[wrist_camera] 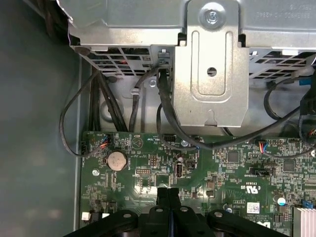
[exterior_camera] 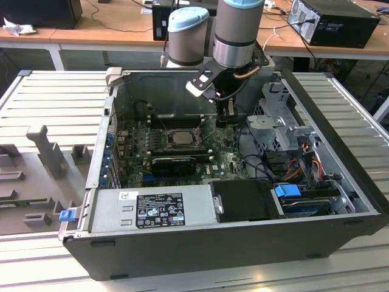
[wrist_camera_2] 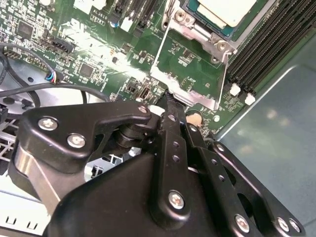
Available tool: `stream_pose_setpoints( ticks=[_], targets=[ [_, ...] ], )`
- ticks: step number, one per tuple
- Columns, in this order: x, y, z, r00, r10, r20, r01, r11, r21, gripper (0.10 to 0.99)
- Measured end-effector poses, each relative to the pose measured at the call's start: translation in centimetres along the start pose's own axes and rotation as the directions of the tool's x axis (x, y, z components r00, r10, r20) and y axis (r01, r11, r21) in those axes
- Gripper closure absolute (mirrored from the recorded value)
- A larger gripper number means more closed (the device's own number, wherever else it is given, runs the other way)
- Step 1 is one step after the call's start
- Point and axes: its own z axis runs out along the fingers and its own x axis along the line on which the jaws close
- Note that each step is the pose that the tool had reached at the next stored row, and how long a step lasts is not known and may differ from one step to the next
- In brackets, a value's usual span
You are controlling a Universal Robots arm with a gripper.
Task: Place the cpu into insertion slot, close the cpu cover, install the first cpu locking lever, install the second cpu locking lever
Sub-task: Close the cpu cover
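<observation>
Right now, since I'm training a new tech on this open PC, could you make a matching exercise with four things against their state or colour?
Things:
1. cpu
2. cpu cover
3. claw
4. drive tab

States:
A. blue
B. shut, over the motherboard
C. open, clear of the chip
D. seated in the insertion slot

Pairs: 1-D, 2-C, 3-B, 4-A
</observation>
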Motion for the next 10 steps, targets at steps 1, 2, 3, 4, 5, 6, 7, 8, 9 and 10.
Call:
stream_pose_setpoints(
  ticks=[1, 2, 3, 4, 5, 6, 7, 8, 9, 10],
  targets=[
    [0.0, -0.07, 0.0, 1.0, 0.0, 0.0, 0.0, 1.0, 0.0, 0.98],
    [0.01, -0.15, -0.01, 1.0, 0.0, 0.0, 0.0, 1.0, 0.0, 0.98],
    [0.01, -0.29, -0.02, 1.0, 0.0, 0.0001, 0.0, 1.0, 0.0, 0.98],
    [0.01, -0.36, -0.02, 1.0, 0.0, 0.0001, 0.0, 1.0, 0.0, 0.98],
    [0.01, -0.43, -0.02, 1.0, 0.0, 0.0001, 0.0, 1.0, 0.0, 0.98],
    [0.01, -0.52, -0.03, 1.0, 0.0, 0.0001, 0.0, 1.0, 0.0, 0.98],
    [0.01, -0.6, -0.03, 1.0, 0.0, 0.0001, 0.0, 1.0, 0.0, 0.98],
    [0.01, -0.65, -0.03, 1.0, 0.0, 0.0001, 0.0, 1.0, 0.0, 0.98],
    [0.01, -0.67, -0.03, 1.0, 0.0, 0.0001, 0.0, 1.0, 0.0, 0.98],
    [0.02, -0.69, -0.03, 1.0, 0.0, 0.0001, 0.0, 1.0, 0.0, 0.98]
  ],
)
